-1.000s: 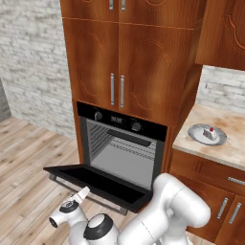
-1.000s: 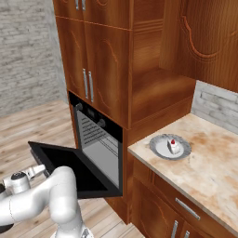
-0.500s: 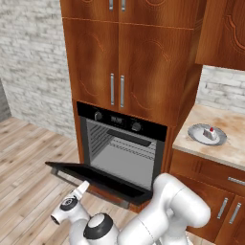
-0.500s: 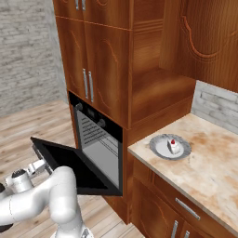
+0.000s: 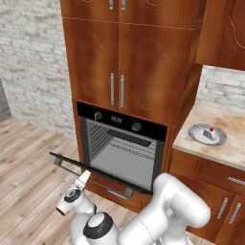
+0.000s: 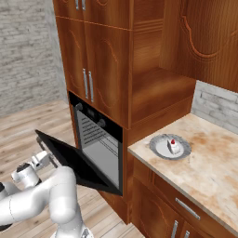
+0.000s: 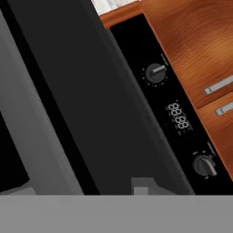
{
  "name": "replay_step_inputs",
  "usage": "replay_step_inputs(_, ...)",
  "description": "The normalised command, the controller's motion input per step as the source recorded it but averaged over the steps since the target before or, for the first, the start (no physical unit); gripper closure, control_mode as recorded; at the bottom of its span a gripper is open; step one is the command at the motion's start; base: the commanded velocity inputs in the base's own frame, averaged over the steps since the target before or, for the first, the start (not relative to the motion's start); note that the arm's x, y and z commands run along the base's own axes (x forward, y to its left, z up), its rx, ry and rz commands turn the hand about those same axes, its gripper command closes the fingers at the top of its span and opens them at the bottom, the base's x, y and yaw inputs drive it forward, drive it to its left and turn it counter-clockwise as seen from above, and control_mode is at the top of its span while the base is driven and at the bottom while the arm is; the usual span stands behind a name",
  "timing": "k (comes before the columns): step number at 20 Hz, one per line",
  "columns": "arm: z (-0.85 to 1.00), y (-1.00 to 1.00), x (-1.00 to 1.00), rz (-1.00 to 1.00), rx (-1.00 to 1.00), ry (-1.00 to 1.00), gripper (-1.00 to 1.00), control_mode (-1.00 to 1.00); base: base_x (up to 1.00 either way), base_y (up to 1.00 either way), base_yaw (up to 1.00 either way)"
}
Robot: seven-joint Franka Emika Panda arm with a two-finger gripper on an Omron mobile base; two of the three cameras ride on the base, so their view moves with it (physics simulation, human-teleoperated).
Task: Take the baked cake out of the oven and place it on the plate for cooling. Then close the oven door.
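The baked cake (image 5: 209, 132) (image 6: 174, 146) sits on the plate (image 5: 194, 132) (image 6: 158, 145) on the counter to the right of the oven (image 5: 122, 119) (image 6: 88, 118). The oven door (image 5: 98, 171) (image 6: 74, 160) hangs partly open, tilted up from level. My gripper (image 5: 83, 179) (image 6: 42, 159) is under the door's outer edge, against its underside. How wide the jaws stand is not clear. In the hand view the black door (image 7: 82, 100) lies close ahead, with the oven's knobs and display (image 7: 178, 116) beyond it.
Brown wooden cabinet doors (image 5: 119, 57) rise above the oven, and drawers (image 5: 210, 182) sit under the marbled counter (image 6: 209, 172). A brick wall (image 5: 33, 72) and bare wood floor (image 5: 28, 182) lie to the left. My white arm (image 6: 51, 195) bends in front of the oven.
The oven door has swung upward from nearly level to a steeper tilt, and my gripper has risen with it. The cake and plate have not moved.
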Motion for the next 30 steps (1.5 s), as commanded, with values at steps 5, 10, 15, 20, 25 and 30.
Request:
replay_step_inputs(5,-0.01,-0.37,0.78,0.0,-0.21,-0.14,-1.0,-1.0,0.0,0.0,0.0)
replay_step_inputs(10,-0.04,-0.36,0.78,0.0,-0.2,-0.11,-1.0,-1.0,0.0,0.0,0.0)
replay_step_inputs(15,-0.09,-0.34,0.82,0.0,-0.18,-0.03,-1.0,-1.0,0.0,0.0,0.0)
replay_step_inputs(20,-0.12,-0.3,0.84,0.0,-0.17,0.0,-1.0,-1.0,0.0,0.0,0.0)
replay_step_inputs(25,-0.18,-0.29,0.86,0.0,-0.16,0.0,-1.0,-1.0,0.0,0.0,0.0)
replay_step_inputs(30,-0.23,-0.29,0.87,0.0,-0.15,0.0,-1.0,-1.0,0.0,0.0,0.0)
